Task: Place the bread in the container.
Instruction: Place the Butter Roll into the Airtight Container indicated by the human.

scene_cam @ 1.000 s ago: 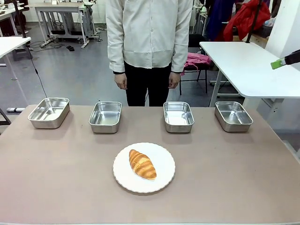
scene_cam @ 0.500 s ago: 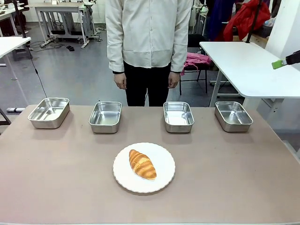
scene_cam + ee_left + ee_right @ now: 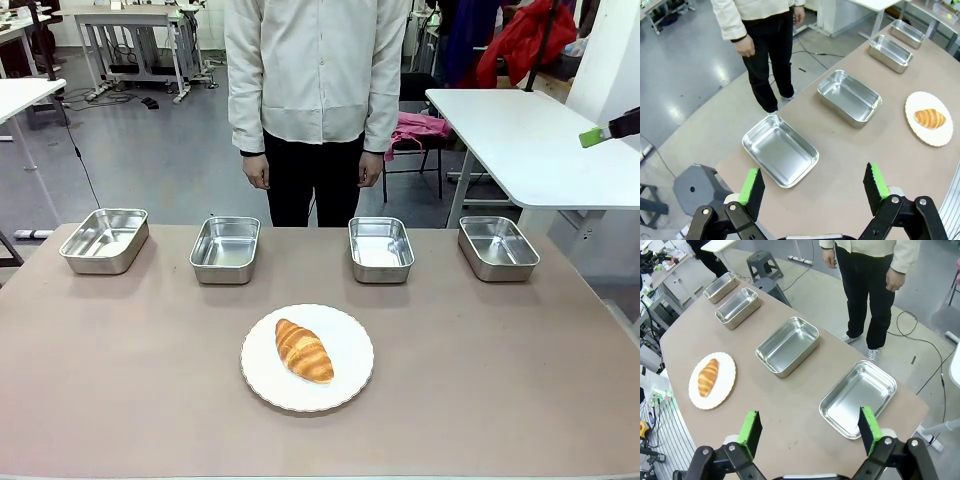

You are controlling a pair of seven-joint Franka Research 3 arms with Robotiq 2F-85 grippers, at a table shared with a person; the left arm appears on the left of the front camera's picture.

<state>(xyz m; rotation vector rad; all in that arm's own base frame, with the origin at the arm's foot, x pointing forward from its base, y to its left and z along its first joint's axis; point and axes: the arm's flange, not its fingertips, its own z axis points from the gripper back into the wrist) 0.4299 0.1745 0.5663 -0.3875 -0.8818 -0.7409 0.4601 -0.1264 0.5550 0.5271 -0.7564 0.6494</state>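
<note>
My left end effector: fingers spread wide, nothing held, high over the left end of the worktop. Four steel containers stand in a far row, spaced apart. Bread lies on a white plate, near centre, outside every container. My right end effector: spread wide, empty, over the right end.

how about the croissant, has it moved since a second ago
No. The croissant keeps its spot and slant on the white plate, and the plate keeps its gap to the middle pans.
</note>
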